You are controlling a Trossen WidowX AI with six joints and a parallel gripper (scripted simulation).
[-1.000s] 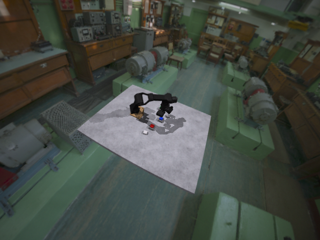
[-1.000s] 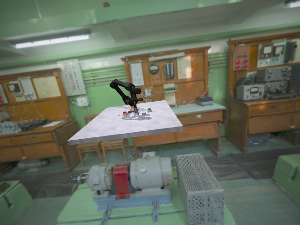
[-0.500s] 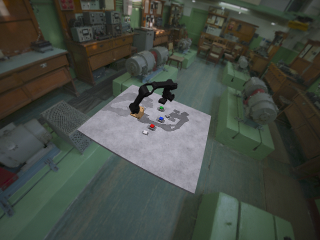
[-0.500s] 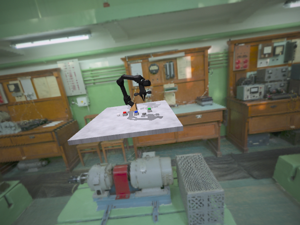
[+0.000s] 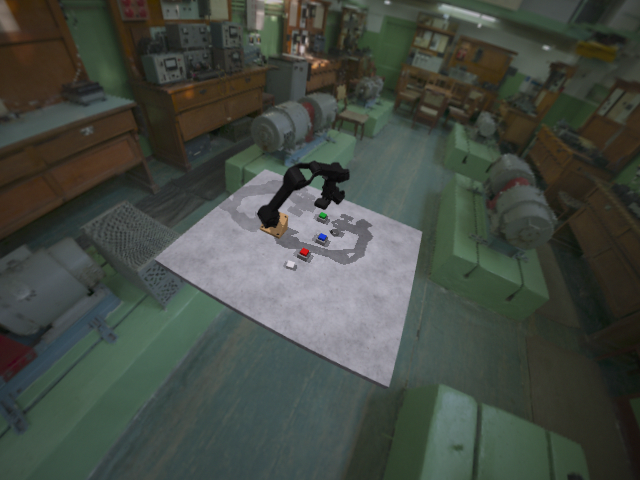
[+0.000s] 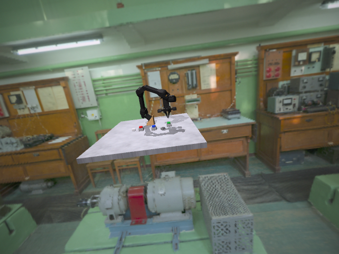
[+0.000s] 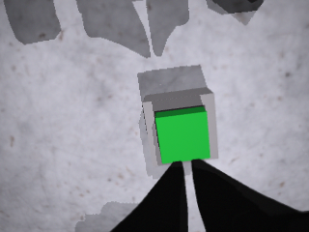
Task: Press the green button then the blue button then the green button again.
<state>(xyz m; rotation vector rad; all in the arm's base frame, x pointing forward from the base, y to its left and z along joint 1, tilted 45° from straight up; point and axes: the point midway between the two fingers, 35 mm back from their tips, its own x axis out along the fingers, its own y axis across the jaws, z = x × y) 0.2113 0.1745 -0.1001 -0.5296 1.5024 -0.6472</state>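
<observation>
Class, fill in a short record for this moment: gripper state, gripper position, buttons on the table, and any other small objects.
gripper state: gripper shut, holding nothing
gripper position: above the green button, not touching it
other buttons: blue button, red button
other objects: white block, grey block
surface: mottled grey table

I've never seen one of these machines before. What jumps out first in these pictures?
A black arm bends over a grey table, its gripper shut, empty, and poised above a bright green button that sits near the middle of the wrist view. Across the table from it runs a row of small things: a blue button, a red button and a white block, with a small grey block beside the blue button.
</observation>
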